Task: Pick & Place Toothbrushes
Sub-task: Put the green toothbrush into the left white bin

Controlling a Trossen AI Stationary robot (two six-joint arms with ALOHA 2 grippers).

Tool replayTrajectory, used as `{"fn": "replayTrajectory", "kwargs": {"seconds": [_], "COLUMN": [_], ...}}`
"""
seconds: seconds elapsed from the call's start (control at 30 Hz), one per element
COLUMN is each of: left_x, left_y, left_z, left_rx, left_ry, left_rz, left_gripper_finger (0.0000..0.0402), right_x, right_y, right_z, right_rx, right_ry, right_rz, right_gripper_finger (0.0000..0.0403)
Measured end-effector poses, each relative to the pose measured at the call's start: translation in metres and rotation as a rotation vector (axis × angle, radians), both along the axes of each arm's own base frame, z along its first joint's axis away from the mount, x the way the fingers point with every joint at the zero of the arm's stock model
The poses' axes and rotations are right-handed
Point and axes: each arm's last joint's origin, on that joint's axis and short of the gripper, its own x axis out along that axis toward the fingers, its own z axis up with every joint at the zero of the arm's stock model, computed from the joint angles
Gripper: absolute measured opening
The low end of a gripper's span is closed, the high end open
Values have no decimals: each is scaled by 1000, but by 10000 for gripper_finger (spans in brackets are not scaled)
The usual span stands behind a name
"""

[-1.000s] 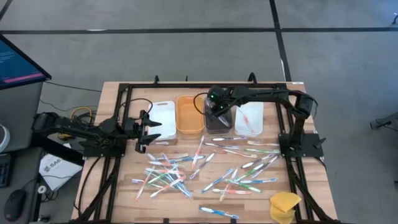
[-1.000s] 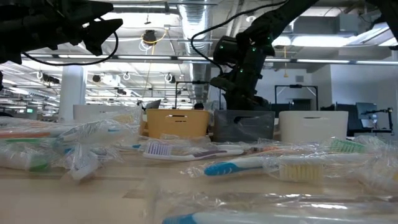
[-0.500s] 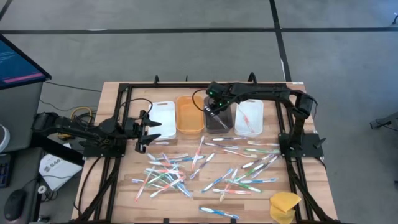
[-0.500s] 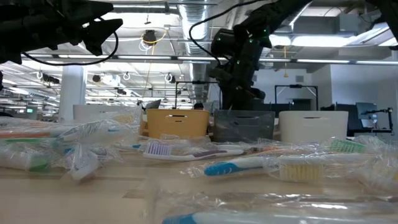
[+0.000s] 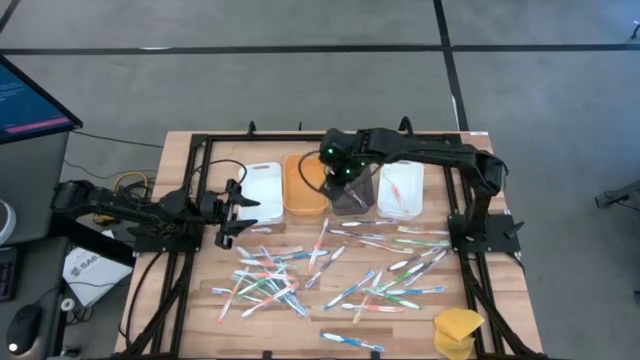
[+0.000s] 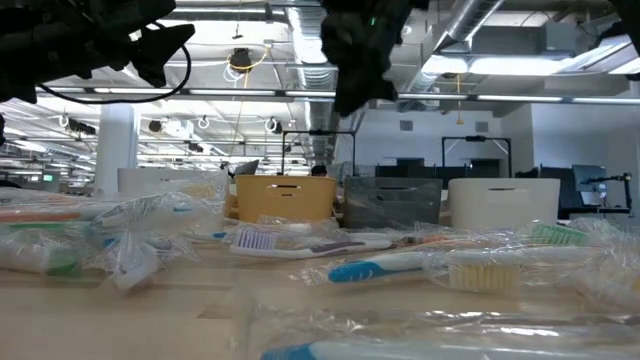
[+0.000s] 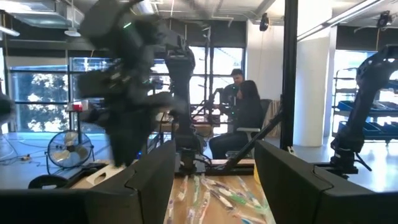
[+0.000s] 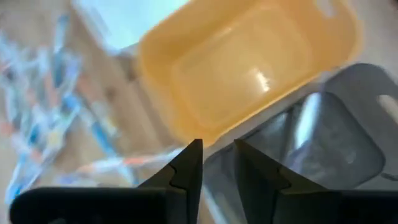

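The right gripper (image 5: 337, 176), seen a second ago low over the grey bin (image 5: 352, 194), is now raised and shifted toward the orange bin (image 5: 305, 185); in its wrist view the fingers (image 8: 186, 168) are parted by a narrow gap with nothing held between them. A drop into the grey bin is judged complete, and a fresh pick is judged next. The left gripper (image 5: 232, 212) is unchanged, parked half open and empty near the white bin (image 5: 262, 187). The toothbrushes (image 5: 330, 268) are scattered on the wooden table (image 5: 200, 310) in front of the bins: slim plastic sticks, many in crinkled clear wrappers. The bins are smooth, rounded, thin-walled plastic; the grey one looks translucent.
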Motion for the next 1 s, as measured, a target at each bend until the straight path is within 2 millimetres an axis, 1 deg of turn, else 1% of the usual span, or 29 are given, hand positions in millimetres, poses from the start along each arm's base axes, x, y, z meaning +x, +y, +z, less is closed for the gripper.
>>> {"fn": "replayTrajectory", "kwargs": {"seconds": [0.07,0.13,0.2,0.3,0.33,0.4,0.5,0.6,0.73,0.83,0.9,1.0], "left_x": [0,0,0,0,0,0,1,2,3,2,2,3], "left_y": [0,0,0,0,0,0,0,-1,-1,-1,-2,-2], "left_z": [0,0,0,0,-1,-1,-2,-3,-3,-1,0,7], "left_rx": [0,-7,-23,-31,-31,-32,-32,-18,-17,-8,-2,-1], "left_ry": [0,1,2,4,8,11,20,28,25,5,0,-27], "left_rz": [-1,-3,-10,-13,-13,-16,-16,-14,-13,-40,-58,-60], "left_gripper_finger": [213,213,213,213,213,213,213,213,213,213,213,213], "right_x": [0,-6,-8,-21,-22,-31,-36,-46,-68,-89,-105,-126], "right_y": [15,29,44,66,73,88,110,131,155,174,185,200], "right_z": [8,14,19,23,26,29,35,38,48,56,63,73], "right_rx": [-1,7,7,-10,-23,-57,-126,-186,-291,-378,-422,-486], "right_ry": [13,55,59,133,128,159,140,170,192,204,191,127], "right_rz": [45,79,115,149,157,166,195,235,226,204,185,161], "right_gripper_finger": [74,67,58,35,24,7,8,5,4,6,2,2]}}
